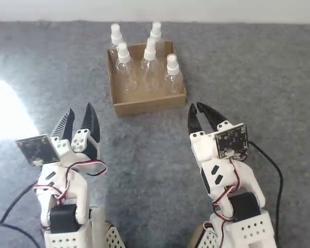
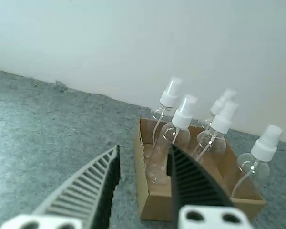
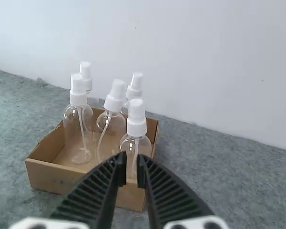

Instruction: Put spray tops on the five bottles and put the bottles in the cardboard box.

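The cardboard box [image 1: 150, 103] sits at the back middle of the grey table. Five clear bottles stand upright inside it, each with a white spray top: two at the back [image 1: 115, 37] [image 1: 155, 32] and three nearer the front [image 1: 125, 66] [image 1: 149, 61] [image 1: 172, 73]. My left gripper [image 1: 79, 109] hovers near the box's front left, open and holding nothing. My right gripper [image 1: 196, 107] hangs just off the box's front right corner, open by a narrow gap, also holding nothing. The box [image 2: 143, 183] [image 3: 57, 179] and bottles [image 2: 181, 124] [image 3: 135, 129] stand beyond each gripper [image 2: 144, 150] [image 3: 131, 156].
Grey carpet-like cloth [image 1: 258, 77] covers the table all around the box. A white wall [image 3: 205, 57] rises behind the table's far edge. Both arm bases [image 1: 67, 222] [image 1: 243, 217] stand at the near edge, with cables trailing beside them.
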Robot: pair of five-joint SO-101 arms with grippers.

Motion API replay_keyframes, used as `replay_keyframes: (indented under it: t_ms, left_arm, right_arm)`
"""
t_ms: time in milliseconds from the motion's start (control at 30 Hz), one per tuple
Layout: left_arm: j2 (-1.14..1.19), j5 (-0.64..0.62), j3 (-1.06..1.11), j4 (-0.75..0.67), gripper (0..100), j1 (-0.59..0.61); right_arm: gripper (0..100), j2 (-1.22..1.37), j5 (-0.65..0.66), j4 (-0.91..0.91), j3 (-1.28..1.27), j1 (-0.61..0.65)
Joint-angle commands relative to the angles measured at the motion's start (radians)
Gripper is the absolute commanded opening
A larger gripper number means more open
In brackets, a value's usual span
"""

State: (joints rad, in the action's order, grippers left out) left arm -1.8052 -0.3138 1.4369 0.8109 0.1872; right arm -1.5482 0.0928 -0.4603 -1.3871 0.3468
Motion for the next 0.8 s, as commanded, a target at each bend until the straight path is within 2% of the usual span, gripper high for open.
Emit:
replay_keyframes:
  t_ms: [0,200,300,467,767]
  left_arm:
    - [-0.017,0.002,-0.056,0.005,15,0.005]
    - [-0.017,-0.04,-0.07,0.009,6,0.005]
    - [-0.017,-0.04,-0.105,0.061,2,0.005]
    - [-0.017,-0.041,-0.176,0.164,1,0.005]
    - [-0.017,-0.044,-0.182,0.167,1,0.038]
  right_arm:
    - [1.3,-0.068,0.015,-0.008,-0.043,-0.01]
    - [1.3,-0.147,0.017,-0.008,-0.121,-0.008]
    - [1.3,-0.18,0.017,-0.008,-0.164,-0.007]
    - [1.3,-0.237,0.017,-0.007,-0.235,-0.007]
    - [1.3,-0.265,0.017,-0.008,-0.296,-0.007]
